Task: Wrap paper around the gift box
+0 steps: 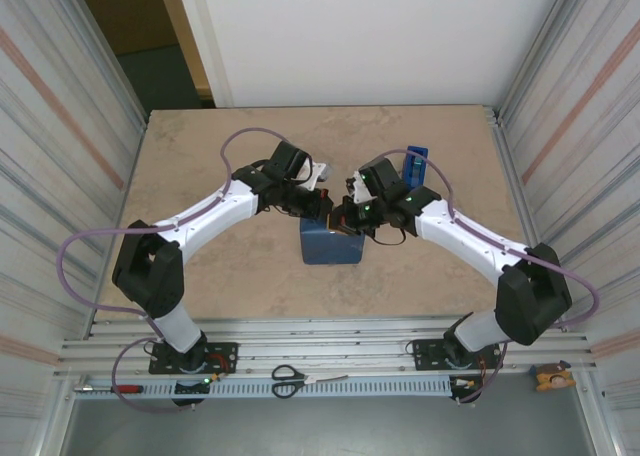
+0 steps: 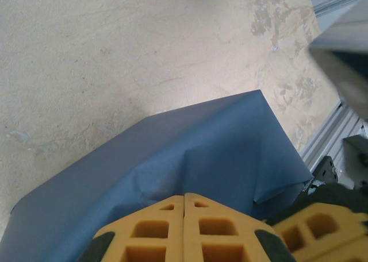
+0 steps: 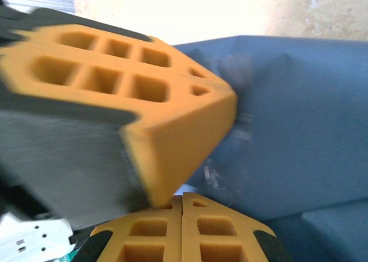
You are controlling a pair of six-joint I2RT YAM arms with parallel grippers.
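The paper [image 1: 332,246] lies folded into a slate-blue parcel at the middle of the table, and the gift box is hidden under it. My left gripper [image 1: 322,208] and right gripper [image 1: 347,216] meet tip to tip above the parcel's far edge. In the left wrist view the left gripper [image 2: 184,196] is shut, its yellow fingertips against the creased paper [image 2: 207,147]. In the right wrist view the right gripper [image 3: 183,196] is shut too, low over the paper [image 3: 299,130], with the left gripper's fingers [image 3: 144,89] crossing just above its tips.
A blue tape dispenser [image 1: 415,162] stands behind the right arm. Scissors [image 1: 290,379] and a red-handled tool [image 1: 118,387] lie on the front rail. Metal walls close in both sides of the table [image 1: 200,156].
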